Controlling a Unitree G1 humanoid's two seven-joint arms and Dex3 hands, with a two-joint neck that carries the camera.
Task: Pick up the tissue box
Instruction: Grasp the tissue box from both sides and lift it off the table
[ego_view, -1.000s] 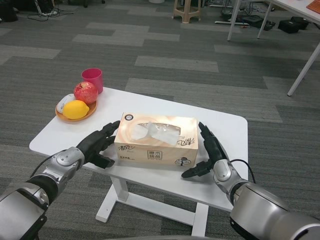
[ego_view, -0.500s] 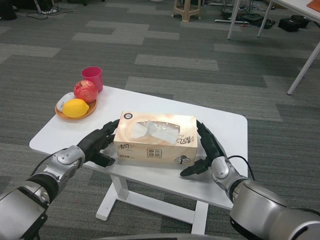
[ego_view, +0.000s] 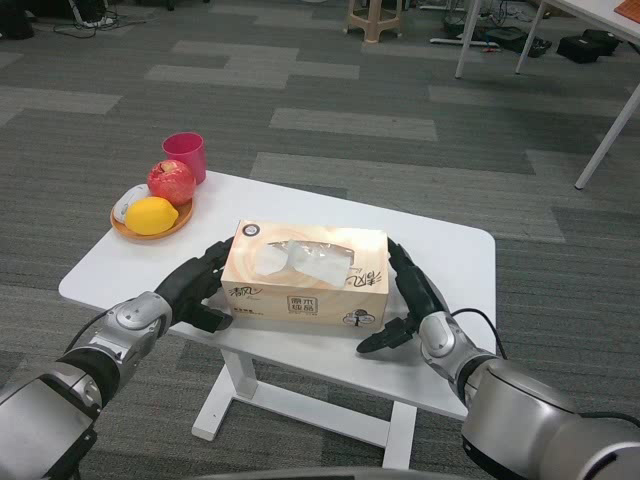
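The tissue box (ego_view: 305, 278) is a peach carton with white tissue showing at its top slot, lying lengthwise at the middle of the white table (ego_view: 455, 250). My left hand (ego_view: 197, 285) presses flat against its left end. My right hand (ego_view: 408, 300) presses against its right end, fingers along the side and thumb low near the table. The box is squeezed between the two hands. I cannot tell whether its base has left the tabletop.
At the table's far left corner an orange plate (ego_view: 133, 232) carries a red apple (ego_view: 171, 183), a lemon (ego_view: 152, 216) and a small white thing. A pink cup (ego_view: 185, 156) stands behind it. Grey carpet surrounds the table.
Both hands have closed in on the box ends. The box has shifted slightly left and up between them.
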